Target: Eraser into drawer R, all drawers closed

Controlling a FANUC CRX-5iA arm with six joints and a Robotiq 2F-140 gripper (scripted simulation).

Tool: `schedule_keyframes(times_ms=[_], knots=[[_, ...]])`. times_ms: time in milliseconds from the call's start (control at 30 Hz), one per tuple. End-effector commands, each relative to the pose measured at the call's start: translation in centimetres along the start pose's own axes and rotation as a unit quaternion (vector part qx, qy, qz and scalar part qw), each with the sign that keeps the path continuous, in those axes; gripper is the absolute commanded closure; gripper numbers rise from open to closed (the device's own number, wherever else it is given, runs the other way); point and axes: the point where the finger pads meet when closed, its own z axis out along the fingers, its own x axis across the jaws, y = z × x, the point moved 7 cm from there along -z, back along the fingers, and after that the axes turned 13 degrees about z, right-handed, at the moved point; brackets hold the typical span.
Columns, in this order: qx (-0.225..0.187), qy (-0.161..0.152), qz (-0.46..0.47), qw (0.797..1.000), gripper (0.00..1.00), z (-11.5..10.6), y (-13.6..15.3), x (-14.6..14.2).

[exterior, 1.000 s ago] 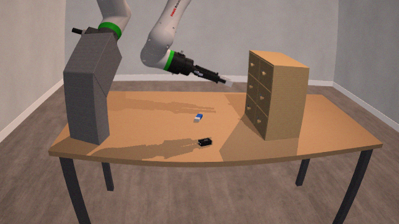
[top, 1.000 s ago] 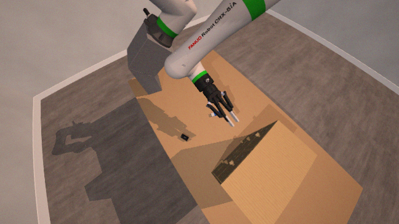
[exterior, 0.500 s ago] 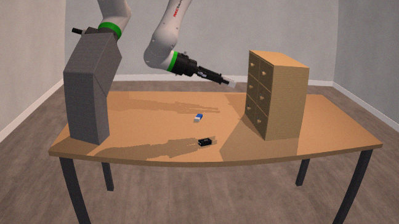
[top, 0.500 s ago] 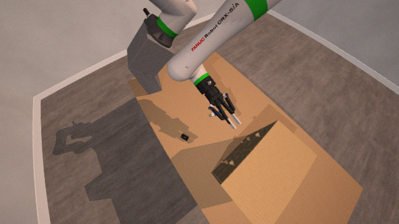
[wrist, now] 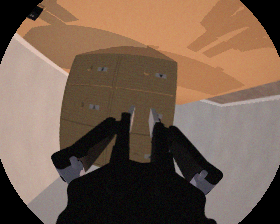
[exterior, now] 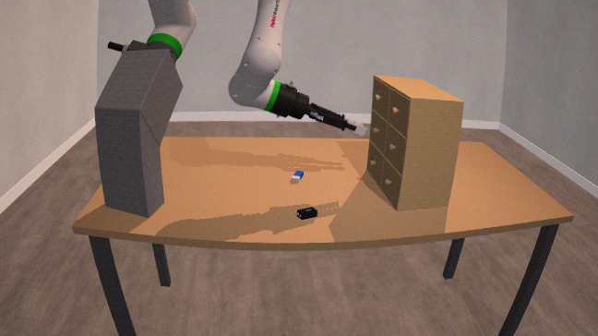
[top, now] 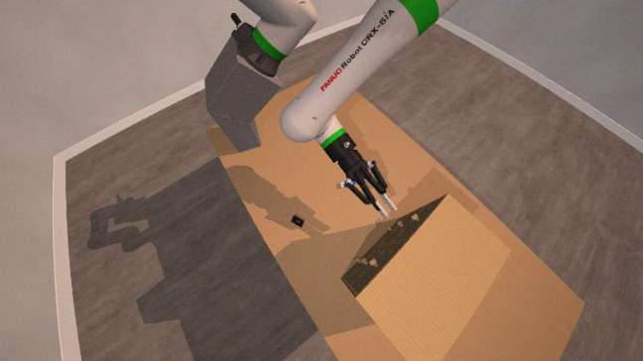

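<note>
Eraser [exterior: 297, 176] on table, well apart from narrow, empty fingers [exterior: 357, 128] nr chest [exterior: 429, 146]

A small black block [exterior: 306, 212] lies near the front edge of a tan wooden table [exterior: 508, 192] on dark legs — grey plank floor [exterior: 277, 294] below, plain grey walls [exterior: 415, 21] with white skirting behind.

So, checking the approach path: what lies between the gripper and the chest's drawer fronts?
Only air: the exterior view shows an open gap between the gripper and the chest.
</note>
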Motion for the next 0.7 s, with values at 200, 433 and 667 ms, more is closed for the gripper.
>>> schedule_keyframes(times_ms=[200,433,667], knots=[[0.000,0.000,0.000,1.000,0.80,0.96,0.05,-0.02],[0.000,0.000,0.000,1.000,0.80,0.96,0.05,-0.02],[0.000,0.000,0.000,1.000,0.80,0.96,0.05,-0.02]])
